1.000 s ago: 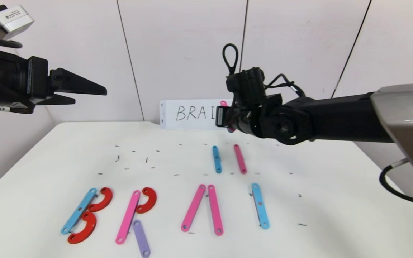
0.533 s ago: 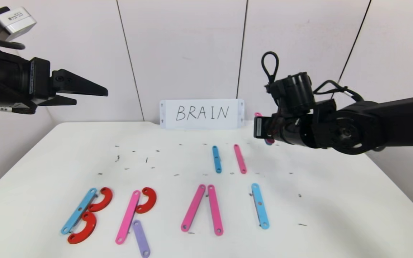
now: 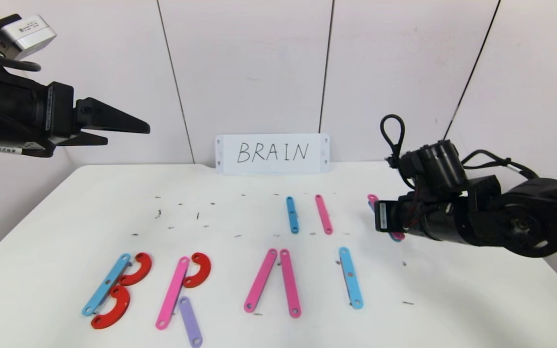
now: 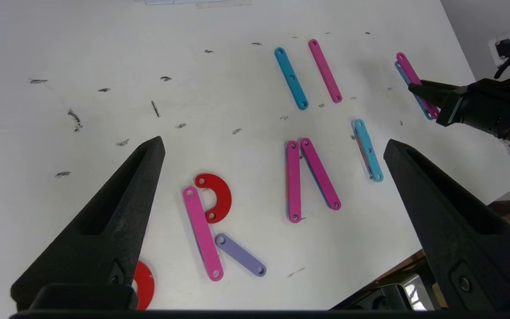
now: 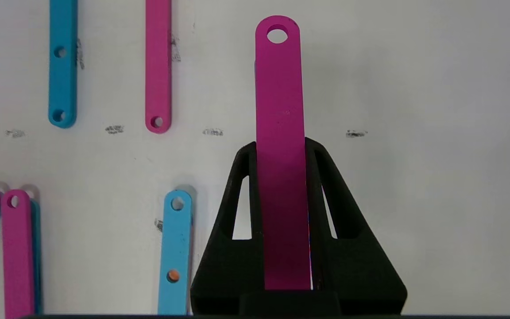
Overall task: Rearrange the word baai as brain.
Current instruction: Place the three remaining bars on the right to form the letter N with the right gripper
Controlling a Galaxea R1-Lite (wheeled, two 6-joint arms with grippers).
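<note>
The plastic letters lie along the front of the table: a B (image 3: 110,290) made of a blue bar and two red curves, an R (image 3: 182,290) of pink, red and purple pieces, two pink bars (image 3: 274,282) leaning together, and one blue bar (image 3: 351,277). My right gripper (image 3: 380,215) is shut on a pink bar (image 5: 279,88) and holds it low over the table's right side, right of the spare bars. A blue edge shows behind the held bar. My left gripper (image 3: 136,128) is open and empty, raised at the far left.
A spare blue bar (image 3: 292,215) and a spare pink bar (image 3: 323,214) lie side by side behind the letters. The white card with handwritten BRAIN (image 3: 272,153) stands against the back wall. Small dark marks dot the tabletop.
My right gripper has carried the pink bar rightward and down, from in front of the card to low over the table's right side. The left arm has barely moved.
</note>
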